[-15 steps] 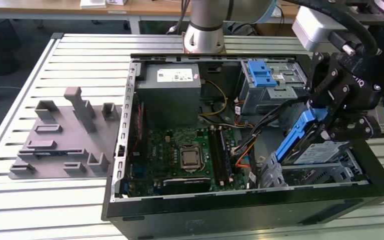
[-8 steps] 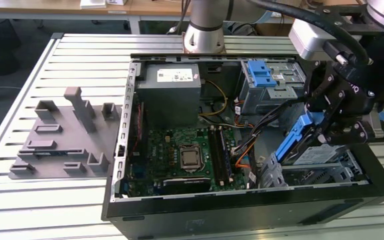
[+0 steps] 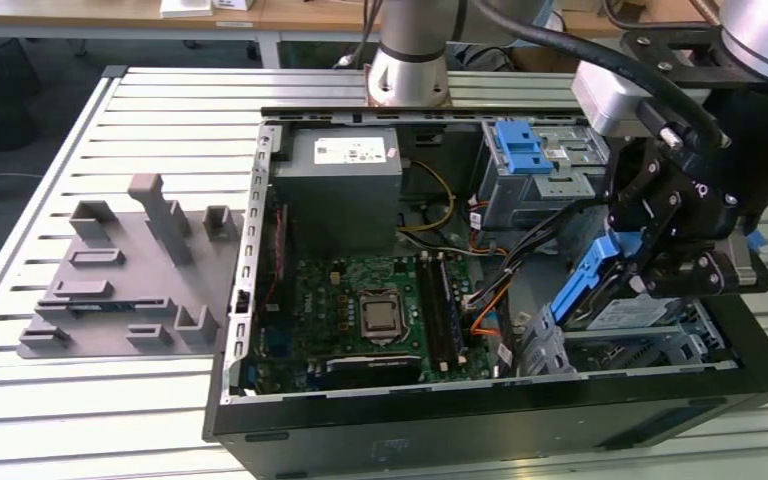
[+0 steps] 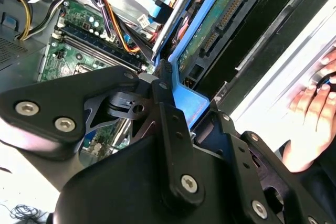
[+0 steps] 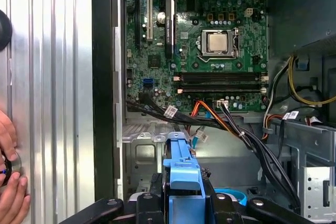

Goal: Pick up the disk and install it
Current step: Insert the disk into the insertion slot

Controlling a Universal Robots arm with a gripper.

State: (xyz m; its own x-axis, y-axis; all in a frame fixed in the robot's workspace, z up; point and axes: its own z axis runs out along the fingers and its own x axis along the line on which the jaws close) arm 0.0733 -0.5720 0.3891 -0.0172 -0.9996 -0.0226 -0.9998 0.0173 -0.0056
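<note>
taking the exterior view as a clock face laid over the open computer case [image 3: 491, 430] on the slatted bench [image 3: 157, 400]: nearest, at about four o'clock inside the case, is a grey metal drive bay [image 3: 651, 350]; over it hangs the disk [image 3: 620, 312], tilted, its low end down at the bay and its blue bracket [image 3: 582, 285] rising toward one o'clock; the claw [image 3: 671, 275] is clamped on the disk, and in both wrist views the black fingers pinch the blue plastic between them.

as i judge it, the pick-up is done; the install is only part-way, since the disk sits at a slant and is not lying flat in the bay; whether its low end touches the bay's metal i cannot tell.

what the case holds, going farther: a green motherboard [image 3: 357, 300] around seven o'clock, with a silver processor seated in its socket in the middle; a bundle of black and orange cables [image 3: 491, 300] running between the board and the bay, close beside the disk; then the large grey power-supply box [image 3: 337, 190] at eleven o'clock and a grey cage with a blue latch [image 3: 544, 165] at one o'clock, both well apart from the disk.

outside the case, at nine o'clock, a grey moulded holder [image 3: 124, 270] lies on the bench; what sits in its slots i cannot tell; beyond the case at twelve o'clock stands the arm's base [image 3: 411, 60].

in the second wrist view a person's hand [image 4: 315, 106] rests on the bench beside the case wall.
</note>
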